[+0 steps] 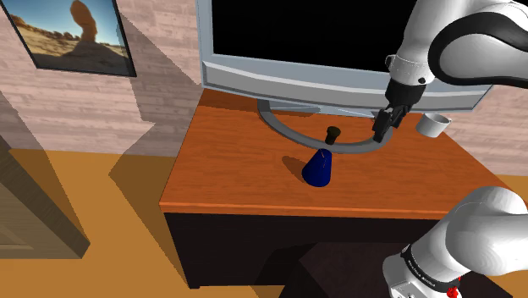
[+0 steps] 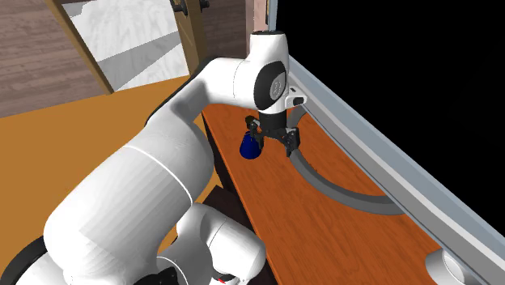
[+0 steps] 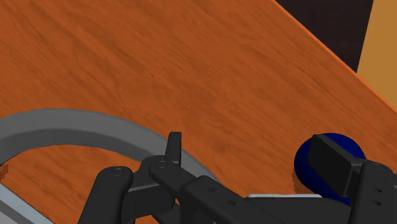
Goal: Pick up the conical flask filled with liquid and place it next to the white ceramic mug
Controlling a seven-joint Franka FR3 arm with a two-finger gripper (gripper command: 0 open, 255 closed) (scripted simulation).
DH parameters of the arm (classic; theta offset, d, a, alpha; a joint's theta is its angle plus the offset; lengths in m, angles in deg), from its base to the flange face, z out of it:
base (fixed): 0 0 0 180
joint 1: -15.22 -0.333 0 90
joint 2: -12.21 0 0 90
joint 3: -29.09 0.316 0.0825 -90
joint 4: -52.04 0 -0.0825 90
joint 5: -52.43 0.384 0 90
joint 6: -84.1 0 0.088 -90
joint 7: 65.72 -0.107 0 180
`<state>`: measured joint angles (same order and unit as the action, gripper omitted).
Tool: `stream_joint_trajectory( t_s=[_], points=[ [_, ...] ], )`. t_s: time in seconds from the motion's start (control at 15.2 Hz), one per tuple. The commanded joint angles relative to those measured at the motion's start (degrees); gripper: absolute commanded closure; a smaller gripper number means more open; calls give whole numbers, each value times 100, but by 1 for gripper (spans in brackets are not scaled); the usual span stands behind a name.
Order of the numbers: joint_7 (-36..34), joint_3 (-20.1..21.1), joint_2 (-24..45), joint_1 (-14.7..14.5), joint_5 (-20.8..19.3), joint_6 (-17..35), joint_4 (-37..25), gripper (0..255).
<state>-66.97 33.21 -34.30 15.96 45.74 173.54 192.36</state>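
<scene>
A dark blue conical flask [image 1: 317,168] with a black stopper [image 1: 333,133] stands upright near the middle of the wooden desk [image 1: 228,173]. The white mug [image 1: 433,124] sits at the back of the desk, toward the shoulder view's right. My black gripper [image 1: 379,130] hangs between them, above the monitor stand's grey ring, and touches neither. In the wrist view the gripper [image 3: 251,156] is open with only bare wood between its fingers; the flask [image 3: 305,167] lies behind one finger, partly hidden by it. In the second exterior view the gripper [image 2: 273,142] is just beside the flask [image 2: 249,148].
A large grey-framed monitor [image 1: 296,51] fills the desk's back, and its curved grey stand [image 1: 288,129] arcs over the desktop behind the flask. The mug [image 2: 443,265] is at the second exterior view's lower right. A framed desert picture [image 1: 76,30] hangs on the wall.
</scene>
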Motion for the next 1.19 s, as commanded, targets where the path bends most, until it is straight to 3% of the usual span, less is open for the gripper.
stream_joint_trajectory(
  t_s=[0.0, 0.79, 1.12],
  points=[
    [0, 0, 0, 0, 0, 0, 0, 0],
    [-807, 1071, 225, -666, 671, 1805, -74, 0],
    [-814, 1081, 290, -653, 663, 2209, 265, 0]
  ],
)
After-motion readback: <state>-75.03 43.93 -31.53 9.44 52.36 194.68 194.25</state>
